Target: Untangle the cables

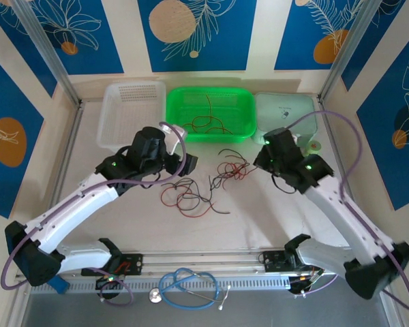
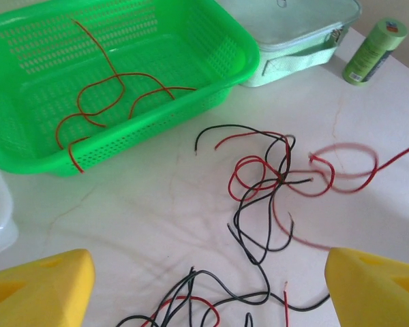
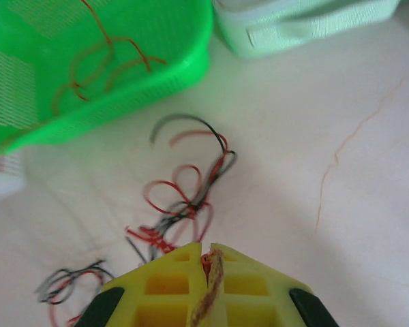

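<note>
Showing a pull on tangled cables, we see the right gripper (image 3: pixel 206 248) closed on a red cable (image 3: pixel 210 279), the strand pinched between its yellow fingers (image 3: pixel 167 276). The left gripper (image 2: pixel 208 272) hangs with its jaws wide apart and holds nothing.

The cables lie in three places. A far clump (image 1: pixel 230 167) and a near clump (image 1: pixel 187 194) sit on the table (image 1: pixel 259 218) between the arms, and red strands (image 1: pixel 206 122) lie inside the green basket (image 1: pixel 172 112).

We judge three risks. Nothing pins the far clump, so a pull may drag it along whole. The red loops cross black strands, so tension may tighten the knot. The thin wire may also slip from the shut pads.

We count:
- two arms
- two baskets, one green and one white (image 1: pixel 133 116)
- one mint pouch (image 1: pixel 286 112)
- one green can
- one blue stethoscope (image 1: pixel 187 285)
- two clumps on the table

We cannot count single strands; they overlap too much.
</note>
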